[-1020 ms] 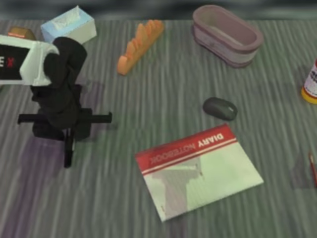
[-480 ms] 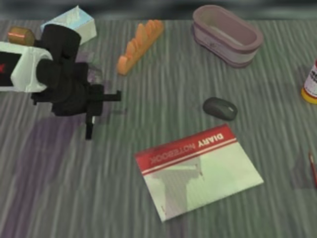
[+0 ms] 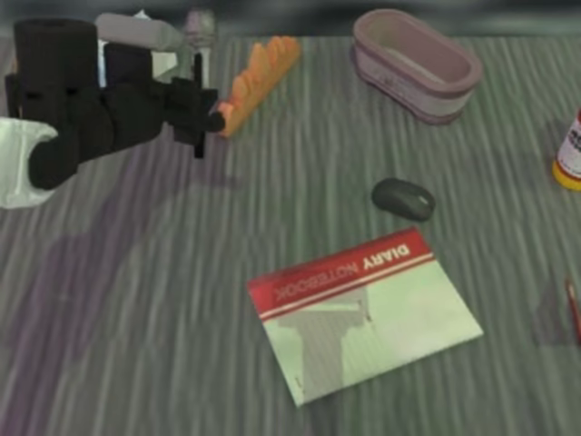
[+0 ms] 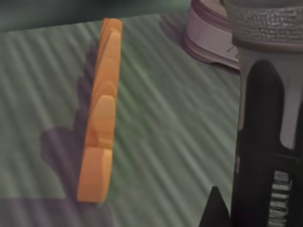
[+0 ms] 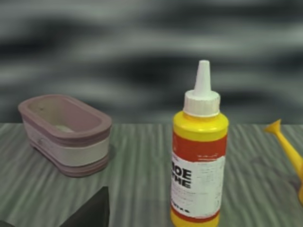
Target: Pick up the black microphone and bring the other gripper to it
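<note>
The black microphone (image 3: 200, 36) hangs above the table's back left, its silver-grey mesh head (image 3: 200, 20) pointing toward the far edge. My left gripper (image 3: 197, 107) is shut on its handle. In the left wrist view the black handle (image 4: 260, 142) and mesh head (image 4: 265, 23) fill one side, with one black fingertip (image 4: 215, 210) pressed beside the handle; the other finger is hidden behind it. The other gripper, my right one, is out of the top view. Its wrist view shows a single dark fingertip (image 5: 92, 213) far off to one side, with nothing held.
An orange toothed rack (image 3: 259, 77) lies just right of the held microphone. A pink-grey oval tub (image 3: 418, 64) stands at the back. A dark grey mouse (image 3: 402, 198) and a red-and-white diary notebook (image 3: 363, 313) lie mid-table. A yellow bottle (image 3: 569, 150) stands at the right edge.
My left gripper has lifted the microphone off the table and carried it toward the back and a little right, tilting as it went. Nothing else has moved.
</note>
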Robot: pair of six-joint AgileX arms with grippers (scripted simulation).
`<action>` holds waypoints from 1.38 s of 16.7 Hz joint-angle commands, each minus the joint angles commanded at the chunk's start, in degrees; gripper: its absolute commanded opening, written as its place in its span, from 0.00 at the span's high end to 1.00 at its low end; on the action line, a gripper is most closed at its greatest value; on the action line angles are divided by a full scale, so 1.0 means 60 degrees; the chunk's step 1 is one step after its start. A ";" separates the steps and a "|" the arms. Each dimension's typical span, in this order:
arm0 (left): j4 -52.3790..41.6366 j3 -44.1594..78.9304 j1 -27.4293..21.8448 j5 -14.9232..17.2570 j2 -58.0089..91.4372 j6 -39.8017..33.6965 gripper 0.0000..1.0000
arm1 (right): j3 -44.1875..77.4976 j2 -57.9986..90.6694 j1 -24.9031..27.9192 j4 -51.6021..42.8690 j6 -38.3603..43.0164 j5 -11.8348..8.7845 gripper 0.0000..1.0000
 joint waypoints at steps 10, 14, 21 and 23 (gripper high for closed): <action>0.4126 -0.1172 0.0209 0.1779 -0.1461 0.0784 1.00 | 0.0000 0.0000 0.0000 0.0000 0.0000 0.0000 0.00; 0.4103 -0.1129 0.0131 0.1731 -0.1436 0.0790 1.00 | 0.0000 0.0000 0.0000 0.0000 0.0000 0.0000 0.00; 0.3955 -0.1386 -0.2107 -0.0631 -0.2183 0.0802 1.00 | 0.0000 0.0000 0.0000 0.0000 0.0000 0.0000 0.00; 0.3905 -0.1476 -0.2942 -0.1538 -0.2480 0.0782 1.00 | 0.0000 0.0000 0.0000 0.0000 0.0000 0.0000 0.00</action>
